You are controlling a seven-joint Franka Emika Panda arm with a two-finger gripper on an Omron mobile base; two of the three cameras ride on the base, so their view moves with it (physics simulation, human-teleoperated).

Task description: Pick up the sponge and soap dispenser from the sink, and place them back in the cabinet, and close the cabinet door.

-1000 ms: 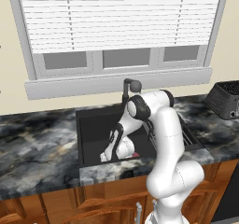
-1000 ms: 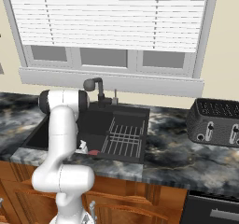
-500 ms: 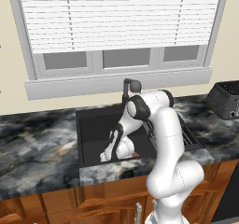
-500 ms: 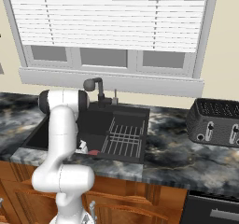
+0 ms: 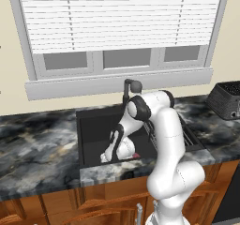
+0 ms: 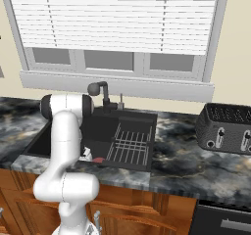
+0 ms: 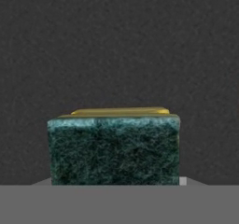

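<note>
My arm reaches down into the black sink (image 5: 93, 125), and the gripper (image 5: 105, 159) hangs low near its front wall. The hand view looks straight at a block-shaped sponge (image 7: 114, 149) with a dark green scrub face and a yellow layer, lying on the dark sink floor very close in front. My fingertips are hidden there, so I cannot tell how the jaws stand or whether they touch it. A small red-pink flat piece (image 5: 136, 156) lies on the sink floor (image 6: 132, 131) just right of the hand. The soap dispenser, the cabinet and the cabinet door are in view.
A dark faucet (image 5: 130, 89) stands behind the sink, and a wire rack (image 6: 128, 146) fills its right half. The marble counter (image 5: 37, 139) runs to both sides. A black toaster (image 6: 226, 129) stands on the right. The window sill (image 5: 117, 83) and blinds are behind.
</note>
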